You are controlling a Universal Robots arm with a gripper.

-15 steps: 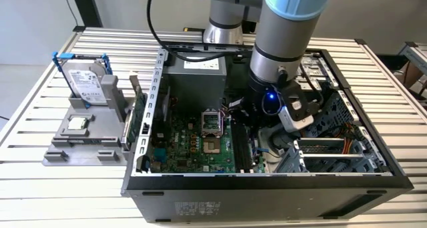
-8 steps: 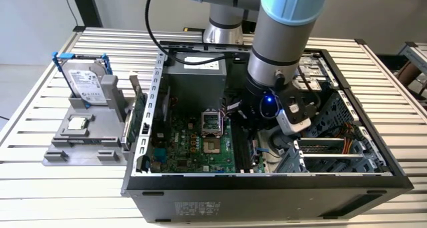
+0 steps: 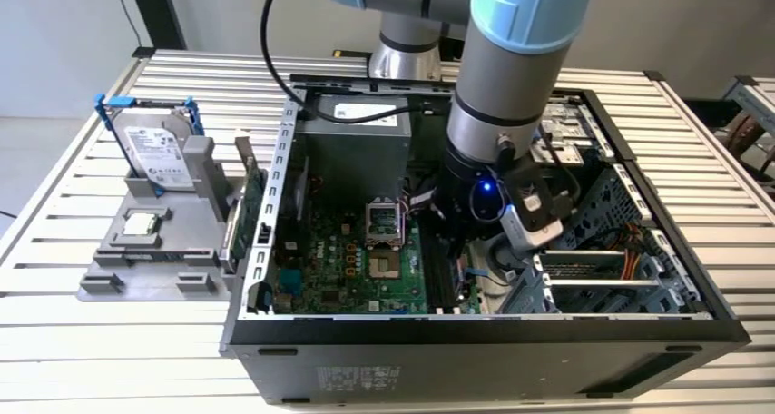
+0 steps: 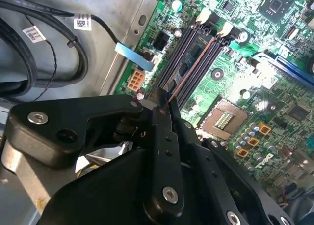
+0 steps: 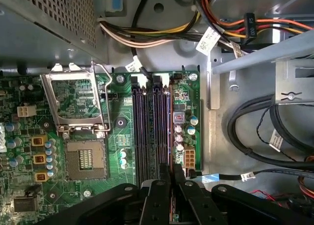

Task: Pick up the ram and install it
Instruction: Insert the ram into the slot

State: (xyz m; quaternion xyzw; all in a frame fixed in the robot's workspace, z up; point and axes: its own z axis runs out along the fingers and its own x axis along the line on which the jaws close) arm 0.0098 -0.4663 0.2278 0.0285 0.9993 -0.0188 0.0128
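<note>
The ram (image 4: pixel 194 55) is a thin dark stick standing on edge along the memory slots (image 5: pixel 147 131) of the green motherboard (image 3: pixel 351 260) inside the open computer case. In the first wrist view the ram (image 5: pixel 170 131) runs along the slot nearest the board's edge. My gripper (image 4: pixel 167 104) is down inside the case at the stick's middle, and its black fingers (image 4: pixel 163 136) are closed together around it. The gripper (image 5: pixel 169 178) also shows in the first wrist view, and in the exterior view the gripper (image 3: pixel 466 251) sits low over the board.
The open CPU socket (image 5: pixel 86 158) lies beside the slots. Black cable bundles (image 5: pixel 255 131) and a metal drive cage (image 3: pixel 605 278) crowd the other side. A power supply (image 3: pixel 351 142) fills the case's back. Outside, a hard drive in a blue frame (image 3: pixel 158 151) and a green card (image 3: pixel 249 214) stand on a grey fixture.
</note>
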